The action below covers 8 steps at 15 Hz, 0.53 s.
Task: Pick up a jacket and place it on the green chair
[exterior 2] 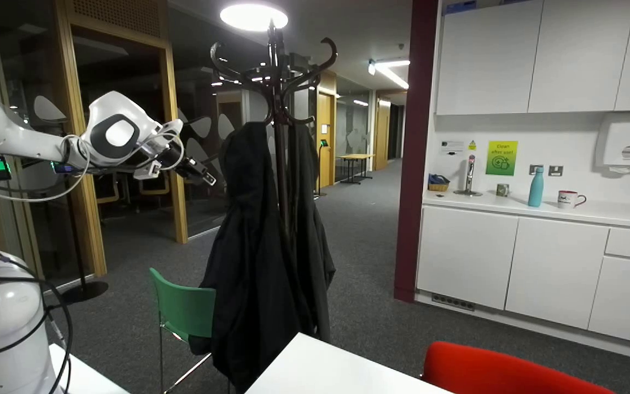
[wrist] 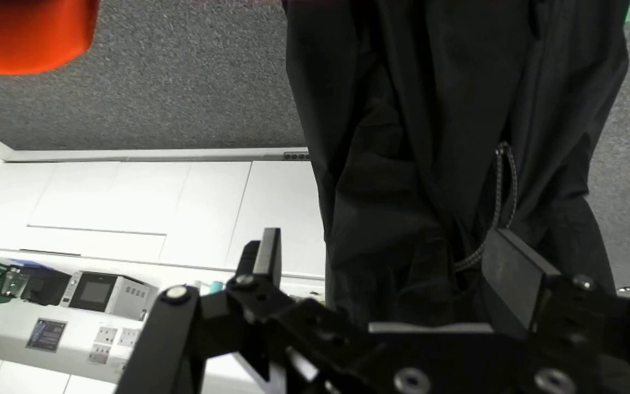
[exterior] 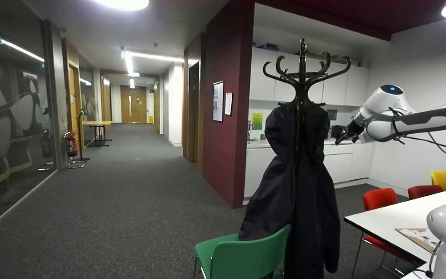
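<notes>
The black jacket (exterior: 273, 186) hangs limp from the dark branched coat stand (exterior: 302, 81); both also show in an exterior view, the jacket (exterior 2: 249, 241) with its lower part overlapping the green chair. The green chair (exterior: 252, 257) stands beside the stand's foot, also seen in an exterior view (exterior 2: 186, 306); I cannot tell whether jacket and seat touch. My gripper (exterior: 340, 140) is at the jacket's upper part, with a small gap in both exterior views (exterior 2: 211, 178). In the wrist view my gripper (wrist: 385, 238) is open, jacket cloth (wrist: 402, 158) and a drawcord ahead of its fingers.
A white table (exterior: 385, 217) stands near the robot base, with a red chair (exterior: 379, 198) beside it. The stand's curved hooks (exterior 2: 315, 60) rise above the gripper. White cupboards and a counter (exterior 2: 512, 208) with a bottle (exterior 2: 536, 187) and mug (exterior 2: 567, 199) are behind.
</notes>
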Available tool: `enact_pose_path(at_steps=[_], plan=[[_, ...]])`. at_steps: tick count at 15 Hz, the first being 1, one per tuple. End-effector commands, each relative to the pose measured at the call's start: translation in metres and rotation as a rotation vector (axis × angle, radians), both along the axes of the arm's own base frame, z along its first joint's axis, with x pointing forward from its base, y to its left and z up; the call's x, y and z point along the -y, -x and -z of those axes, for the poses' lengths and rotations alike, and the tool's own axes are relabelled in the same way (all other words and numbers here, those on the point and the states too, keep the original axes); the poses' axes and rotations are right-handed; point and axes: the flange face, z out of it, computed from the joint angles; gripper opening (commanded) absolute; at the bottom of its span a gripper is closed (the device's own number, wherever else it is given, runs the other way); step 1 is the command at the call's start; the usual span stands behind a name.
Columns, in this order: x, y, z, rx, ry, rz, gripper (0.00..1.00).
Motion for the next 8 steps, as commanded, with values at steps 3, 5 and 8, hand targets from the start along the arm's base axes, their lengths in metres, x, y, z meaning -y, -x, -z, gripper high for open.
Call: enact_pose_path(at_steps=[3,5,8], plan=[[0.008,-0.011,-0.012,0.007,-0.052,-0.017,1.0],[0.002,-0.008,-0.004,0.001,-0.049,-0.033,1.0],[-0.006,-0.004,0.001,0.066,-0.001,-0.021,1.0]])
